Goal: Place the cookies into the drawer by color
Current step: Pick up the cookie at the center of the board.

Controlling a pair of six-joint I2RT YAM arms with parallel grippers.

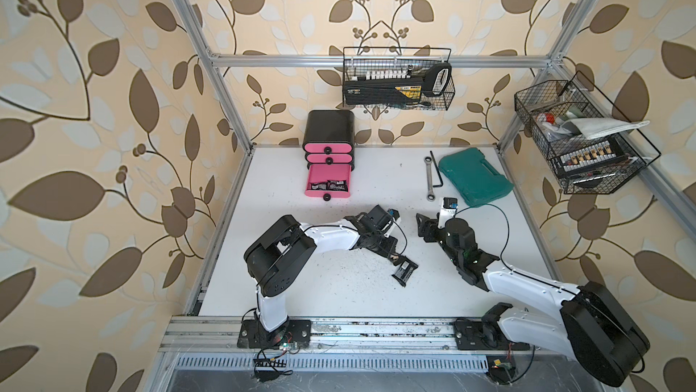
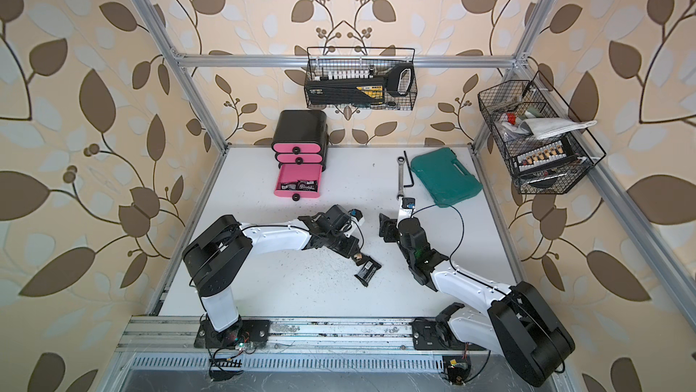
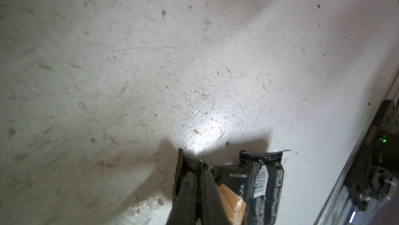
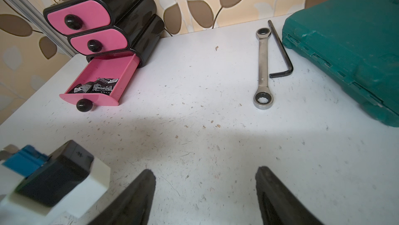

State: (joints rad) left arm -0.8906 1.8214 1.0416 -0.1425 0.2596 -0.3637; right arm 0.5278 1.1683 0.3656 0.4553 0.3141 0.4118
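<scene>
The drawer cabinet is black with three pink fronts and stands at the back left of the table. Its bottom drawer is pulled out, with black cookies lying inside; the right wrist view shows them too. My left gripper is low over the middle of the table, shut on the edge of a black cookie packet. In the left wrist view that packet sits against the closed fingers. My right gripper stands open and holds nothing, to the right of the left one.
A teal tool case lies at the back right. Beside it are a ring wrench and a black hex key. Wire baskets hang on the back and right walls. The left wrist camera is close to my right gripper.
</scene>
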